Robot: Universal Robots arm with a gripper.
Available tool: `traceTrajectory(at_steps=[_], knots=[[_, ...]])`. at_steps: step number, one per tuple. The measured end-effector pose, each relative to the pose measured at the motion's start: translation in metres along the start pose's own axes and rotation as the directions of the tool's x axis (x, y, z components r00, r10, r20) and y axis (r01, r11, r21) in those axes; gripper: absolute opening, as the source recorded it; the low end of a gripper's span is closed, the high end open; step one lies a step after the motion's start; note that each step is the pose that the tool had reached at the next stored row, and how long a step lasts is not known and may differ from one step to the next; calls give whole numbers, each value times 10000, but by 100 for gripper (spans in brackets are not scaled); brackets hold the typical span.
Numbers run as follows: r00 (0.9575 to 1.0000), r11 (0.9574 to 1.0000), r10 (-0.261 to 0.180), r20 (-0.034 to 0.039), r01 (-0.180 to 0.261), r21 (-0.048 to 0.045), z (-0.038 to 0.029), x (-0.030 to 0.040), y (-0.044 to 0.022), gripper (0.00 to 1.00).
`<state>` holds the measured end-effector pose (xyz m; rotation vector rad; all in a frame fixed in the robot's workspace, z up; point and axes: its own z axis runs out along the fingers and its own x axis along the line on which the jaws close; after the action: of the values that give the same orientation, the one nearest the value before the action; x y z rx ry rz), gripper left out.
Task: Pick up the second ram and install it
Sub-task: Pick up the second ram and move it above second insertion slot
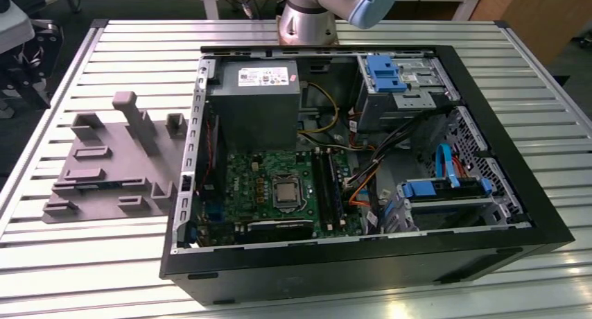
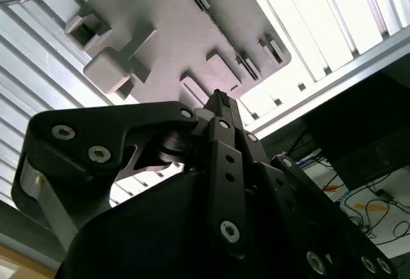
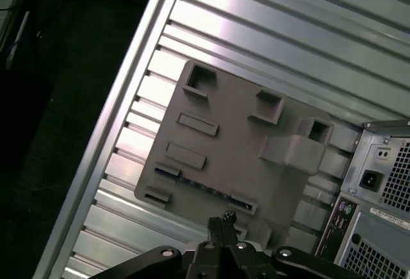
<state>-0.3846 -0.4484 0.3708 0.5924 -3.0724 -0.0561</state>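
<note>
The second ram [image 3: 205,186] is a thin dark stick lying along a slot of the grey plastic holder [image 3: 237,138]. The exterior view shows it as a dark strip [image 1: 90,186] near the holder's [image 1: 111,166] front, on the table to the left of the open computer case. My gripper [image 3: 221,219] hangs well above the holder. Its fingertips are pressed together with nothing between them, and they line up near the ram's edge of the holder. In the second wrist view the gripper [image 2: 218,97] points down at the holder [image 2: 166,42], shut and empty.
The open black computer case [image 1: 370,263] holds a green motherboard [image 1: 249,187] with long black memory slots [image 1: 326,187], cables and blue drive bays [image 1: 442,188]. The arm's base [image 1: 306,21] stands behind the case. The slatted metal table's edge [image 3: 122,112] runs beside the holder.
</note>
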Motion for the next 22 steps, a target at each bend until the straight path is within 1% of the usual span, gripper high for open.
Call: traceTrajectory(at_steps=[3, 5, 7, 10, 13, 20, 21, 22], knots=[[9989, 9989, -471, -17, 471, 2, 4, 0, 0, 11], [9966, 9966, -822, -31, 822, 3, 7, 0, 0, 11], [9932, 9932, -1165, -43, 1165, 3, 11, 0, 0, 11], [9858, 9858, -1677, -63, 1677, 3, 16, 0, -1, 11], [9772, 9773, -2121, -82, 2121, 3, 22, 0, -1, 11], [9538, 9538, -3003, -116, 3004, -2, 33, 1, -3, 11], [9526, 9526, -3041, -116, 3041, -2, 34, 1, -3, 11], [9526, 9527, -3040, -117, 3041, -2, 34, 1, -4, 11]])
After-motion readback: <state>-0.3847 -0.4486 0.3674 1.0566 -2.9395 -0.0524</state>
